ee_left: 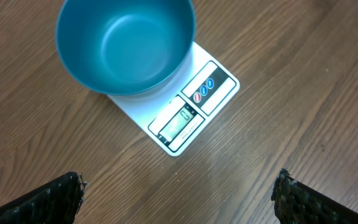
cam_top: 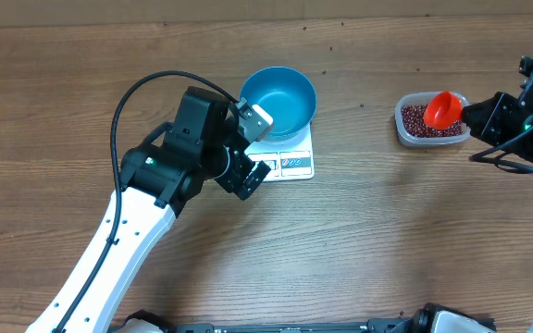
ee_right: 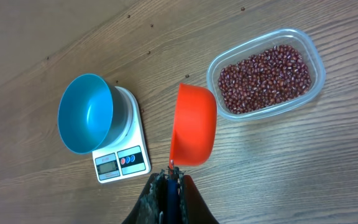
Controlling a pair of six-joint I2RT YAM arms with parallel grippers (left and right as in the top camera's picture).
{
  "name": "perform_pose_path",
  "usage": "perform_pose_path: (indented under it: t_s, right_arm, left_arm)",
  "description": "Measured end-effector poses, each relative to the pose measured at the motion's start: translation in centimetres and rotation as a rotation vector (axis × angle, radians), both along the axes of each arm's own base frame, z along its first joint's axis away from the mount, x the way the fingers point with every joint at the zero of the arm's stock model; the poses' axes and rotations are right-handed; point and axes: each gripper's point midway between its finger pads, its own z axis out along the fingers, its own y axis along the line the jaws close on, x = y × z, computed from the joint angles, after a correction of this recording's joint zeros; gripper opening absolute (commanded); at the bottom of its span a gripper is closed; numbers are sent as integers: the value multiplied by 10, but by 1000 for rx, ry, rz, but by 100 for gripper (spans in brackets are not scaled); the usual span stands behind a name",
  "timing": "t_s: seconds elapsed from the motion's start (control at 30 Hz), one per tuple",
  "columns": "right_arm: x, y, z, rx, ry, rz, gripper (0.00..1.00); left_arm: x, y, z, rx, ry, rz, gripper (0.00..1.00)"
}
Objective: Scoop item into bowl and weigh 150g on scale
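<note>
bowl point(cam_top: 280, 100): bright blue; scale point(cam_top: 290, 165): white; beans point(ee_right: 264, 78): maroon; scoop point(ee_right: 193, 124): orange-red; tub point(ee_right: 321, 68): clear; bench point(cam_top: 387, 240): brown wood grain.

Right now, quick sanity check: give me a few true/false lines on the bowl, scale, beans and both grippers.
1. The bowl sits on the scale. True.
2. The bowl has beans in it. False: it is empty; the beans are in the clear tub.
3. The right gripper is shut on the orange scoop. True.
4. The left gripper grips the bowl. False: it is open, holds nothing and is clear of the bowl.
</note>
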Motion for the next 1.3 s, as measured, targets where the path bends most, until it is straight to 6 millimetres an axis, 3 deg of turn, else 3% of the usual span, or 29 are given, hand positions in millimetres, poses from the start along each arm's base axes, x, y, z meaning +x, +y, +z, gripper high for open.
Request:
perform_pose_path:
  t_s: [0.4,0.93,1.3]
  right_arm:
    - [0,0,0,0,1,0,4]
    - [0,0,0,0,-1,0,4]
    - [0,0,0,0,-1,0,4]
  left_arm:
    - [3,3,1,9,-11,9,100]
    - [17,33,6,-72,-5,2,99]
    - [17,33,6,-83,-3,-2,100]
